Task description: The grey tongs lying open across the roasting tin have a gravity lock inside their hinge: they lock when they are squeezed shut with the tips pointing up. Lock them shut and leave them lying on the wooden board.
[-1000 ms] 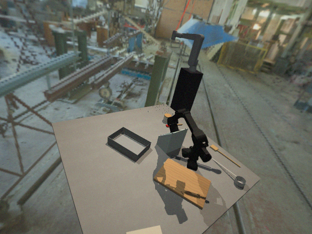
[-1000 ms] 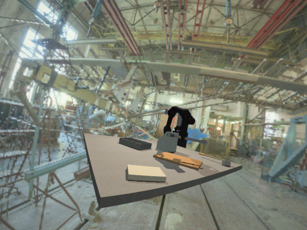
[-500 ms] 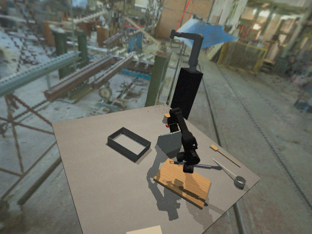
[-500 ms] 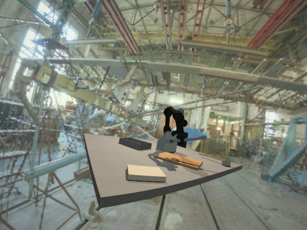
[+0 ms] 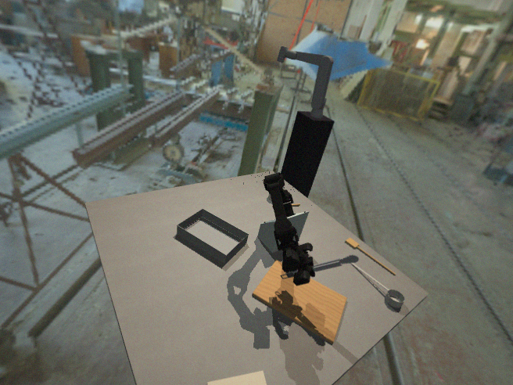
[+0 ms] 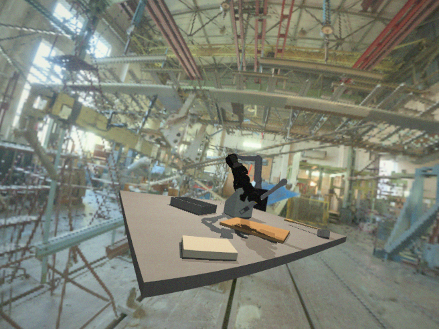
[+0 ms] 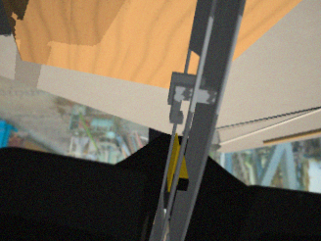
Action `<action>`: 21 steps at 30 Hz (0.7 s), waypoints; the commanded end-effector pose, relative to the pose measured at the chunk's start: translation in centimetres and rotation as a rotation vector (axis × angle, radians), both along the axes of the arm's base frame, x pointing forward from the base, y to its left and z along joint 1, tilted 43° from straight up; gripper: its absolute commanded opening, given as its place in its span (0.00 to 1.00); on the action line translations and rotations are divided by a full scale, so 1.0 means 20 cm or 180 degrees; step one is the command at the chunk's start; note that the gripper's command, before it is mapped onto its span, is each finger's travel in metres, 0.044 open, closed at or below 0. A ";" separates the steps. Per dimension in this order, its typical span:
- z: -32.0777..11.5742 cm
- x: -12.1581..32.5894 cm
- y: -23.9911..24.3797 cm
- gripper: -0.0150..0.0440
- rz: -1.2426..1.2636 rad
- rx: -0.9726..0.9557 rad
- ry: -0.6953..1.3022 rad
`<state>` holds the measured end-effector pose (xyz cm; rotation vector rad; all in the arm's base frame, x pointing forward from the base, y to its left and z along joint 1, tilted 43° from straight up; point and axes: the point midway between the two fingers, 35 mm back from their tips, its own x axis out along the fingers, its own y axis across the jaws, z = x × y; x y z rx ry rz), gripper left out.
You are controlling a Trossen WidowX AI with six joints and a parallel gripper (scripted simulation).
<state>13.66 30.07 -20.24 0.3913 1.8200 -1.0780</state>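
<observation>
Blurred workshop girders and rails surround the pale table (image 5: 165, 311) (image 6: 156, 261) (image 7: 114, 101). Only the wrist view shows the small yellow piece (image 7: 184, 171) beside the grey tongs' (image 5: 331, 263) (image 6: 273, 190) (image 7: 215, 73) long members; the exterior view makes their slant clear, the rounded end higher and the squarish looped end lower. From the top, the roasting tin's (image 5: 202, 249) (image 6: 193, 206) open interior shows, well apart from the tongs. The arm (image 5: 279, 206) (image 6: 239, 176) reaches down toward the wooden board (image 5: 319, 306) (image 6: 255, 229) (image 7: 113, 49), its gripper (image 5: 307, 264) (image 6: 254, 199) (image 7: 172, 143) clamped narrowly on the tongs, which are raised above the table.
</observation>
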 end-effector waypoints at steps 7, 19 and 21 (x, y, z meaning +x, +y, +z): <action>0.10 0.06 0.02 0.00 -0.0399 0.0887 0.0400; 0.13 0.08 0.02 0.00 -0.0499 0.1121 0.0484; 0.13 0.08 0.02 0.00 -0.0499 0.1121 0.0484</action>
